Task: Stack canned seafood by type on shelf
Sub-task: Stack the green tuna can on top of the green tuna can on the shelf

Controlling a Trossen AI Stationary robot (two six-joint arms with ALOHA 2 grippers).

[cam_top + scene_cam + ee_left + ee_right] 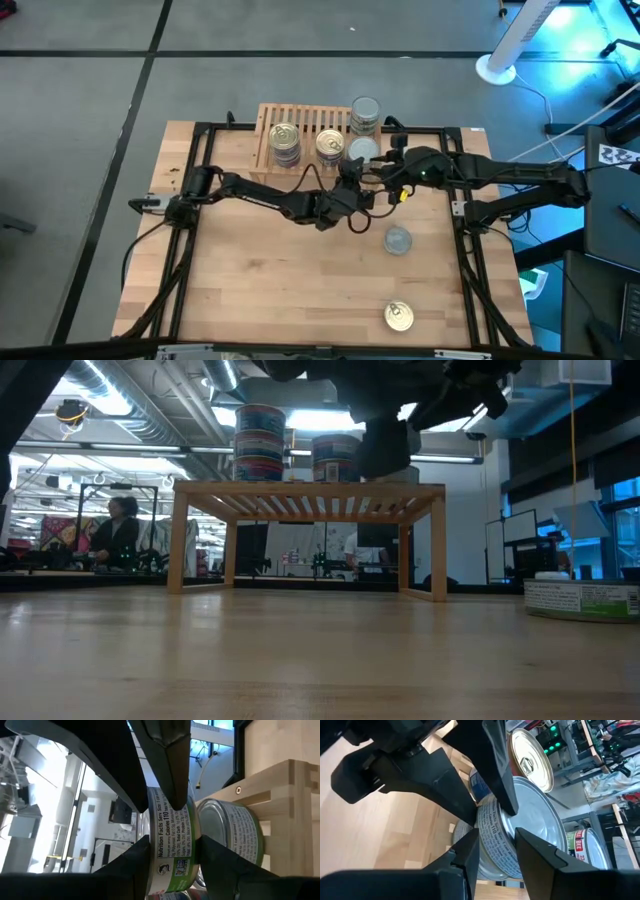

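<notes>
The light-wood shelf (300,122) carries two gold-lid can stacks (284,140) (330,146) and a silver-lid stack (365,114) at its right end. A silver-lid, green-label can (362,150) hangs at the shelf's near right edge, and both grippers are shut on it. My left gripper (352,172) comes from the near left and my right gripper (384,165) from the right. In the low view the arms hide this can above the shelf top (310,488). A silver-lid can (398,240) and a gold-lid can (398,316) rest flat on the table. My left gripper (172,857) pinches the can across its height, one finger on each flat face, with the label wall (172,832) showing between them. It comes in level from the table's near left. The can sits lid up. Whether its base touches the shelf, I cannot tell. My right gripper (497,852) pinches the same can across its height near the rim. One finger lies over the silver lid (540,815), the other is under the base, and the wall (492,837) shows between them. It comes in slanting down from the table's right.
The two grippers stand close together at the shelf's near right corner, beside the silver stack (582,847). A black frame rail (330,128) borders the table. The wood in front of the shelf (300,280) holds two cans. A person (115,530) sits in the room beyond.
</notes>
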